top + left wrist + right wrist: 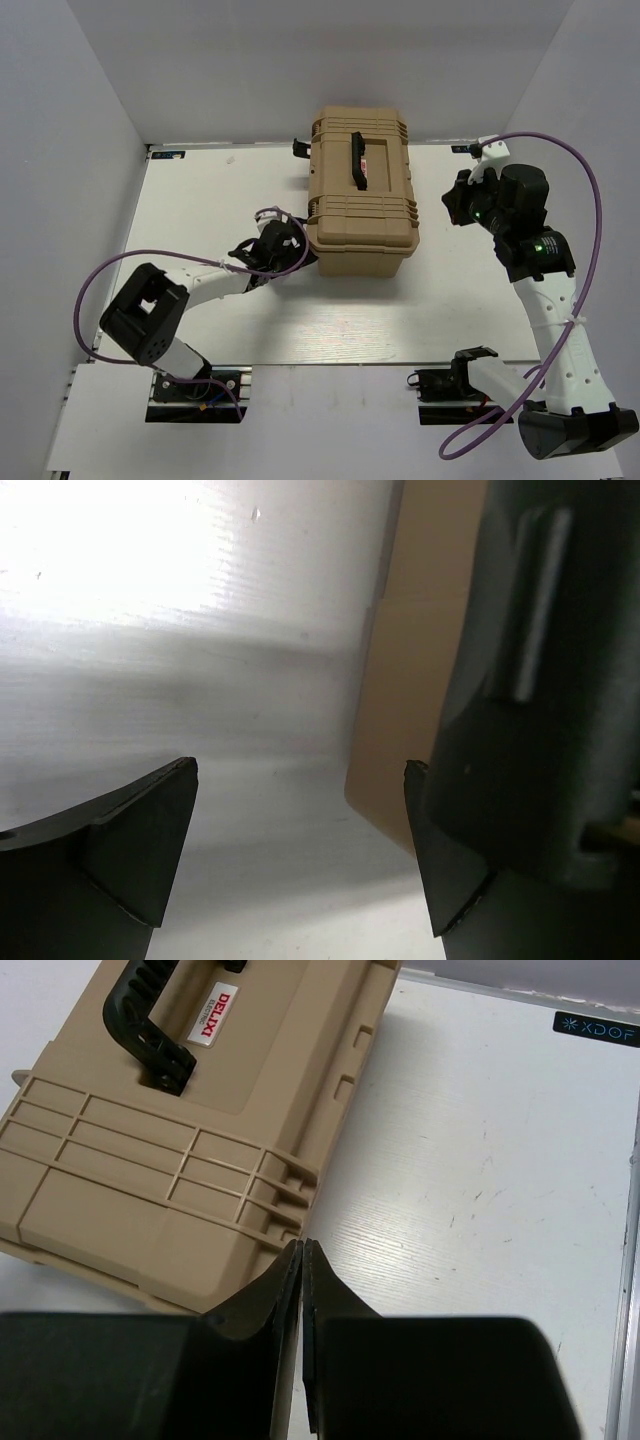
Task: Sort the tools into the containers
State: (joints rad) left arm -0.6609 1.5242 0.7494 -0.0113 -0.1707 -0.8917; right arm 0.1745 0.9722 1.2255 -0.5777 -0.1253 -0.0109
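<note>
The toolbox [360, 200] sits with its ribbed lid down and its black handle [357, 160] on top. No loose hand tools show in any of my views.

My left tool [288, 247] is down at the box's corner with its fingers [150, 830] spread wide. Between them I see bare worktop [450, 300] and a strip of the box. The tan wall of the box stands just beside the right-hand finger, but I cannot tell whether the two touch.

My right tool [302, 1250] hangs off the opposite side of the box, apart from it. Its fingers are pressed together at the tips with nothing between them. From that tool the box lies ahead and to the left, with open worktop to its right.
</note>
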